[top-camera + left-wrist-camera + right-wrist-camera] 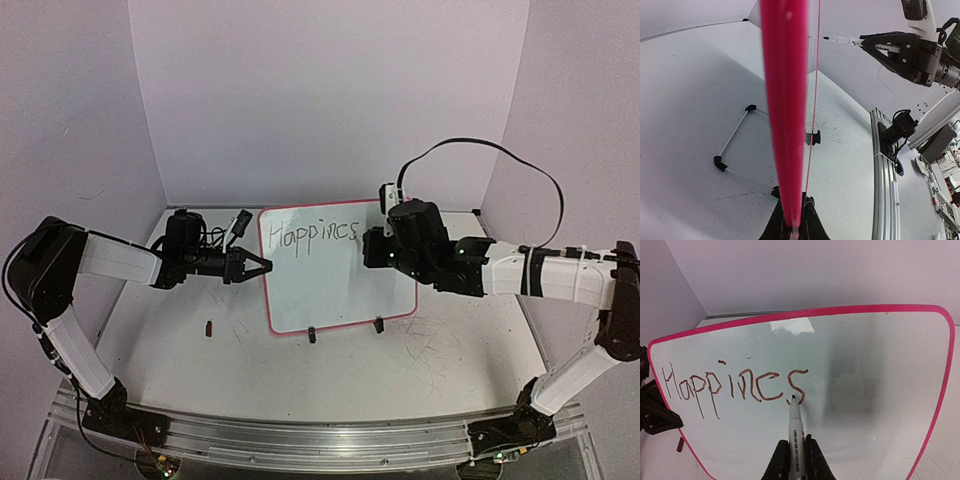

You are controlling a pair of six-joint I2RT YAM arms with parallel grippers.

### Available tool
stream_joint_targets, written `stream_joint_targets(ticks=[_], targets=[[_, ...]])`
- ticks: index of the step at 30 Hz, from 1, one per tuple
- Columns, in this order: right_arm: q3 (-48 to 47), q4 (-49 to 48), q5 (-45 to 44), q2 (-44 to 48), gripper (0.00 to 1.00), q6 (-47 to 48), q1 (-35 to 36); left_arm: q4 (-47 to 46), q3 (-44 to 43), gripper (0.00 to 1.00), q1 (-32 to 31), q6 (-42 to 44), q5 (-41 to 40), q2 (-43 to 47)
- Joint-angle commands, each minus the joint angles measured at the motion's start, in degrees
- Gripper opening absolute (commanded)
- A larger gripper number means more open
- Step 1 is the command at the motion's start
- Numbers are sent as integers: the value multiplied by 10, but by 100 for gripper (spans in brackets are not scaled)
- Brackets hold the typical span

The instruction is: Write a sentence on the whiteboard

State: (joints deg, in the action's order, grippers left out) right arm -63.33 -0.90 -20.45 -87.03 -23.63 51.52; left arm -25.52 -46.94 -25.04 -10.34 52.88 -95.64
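"Right wrist view, closest in: what has the right gripper (pixel 796 464) got?"

"Its two black fingers are closed on a white marker pen with black print (pixel 796 432), tip touching the glossy white rectangular whiteboard with the thin red-pink frame (pixel 875 370)."

"Where on it?"

"At the foot of the last letter of the thin dark handwritten lettering (pixel 735 387), one line reading 'Happines', on the board's upper left."

"And the left gripper (pixel 794 227)?"

"Pinched shut on the board's left frame edge. The board stands on its lower edge on the scuffed white tabletop (pixel 420 370), two small black clip feet (pixel 311 334) at its base, pale walls (pixel 330 100) behind."
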Motion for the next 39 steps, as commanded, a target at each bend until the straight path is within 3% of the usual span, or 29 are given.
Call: stream_joint_targets(ticks=[1, 39], targets=[[16, -23, -19, 44, 0, 4, -18, 21, -13, 0, -3, 24, -22, 5], [-14, -37, 11, 1, 0, 21, -37, 21, -15, 0, -3, 24, -22, 6]])
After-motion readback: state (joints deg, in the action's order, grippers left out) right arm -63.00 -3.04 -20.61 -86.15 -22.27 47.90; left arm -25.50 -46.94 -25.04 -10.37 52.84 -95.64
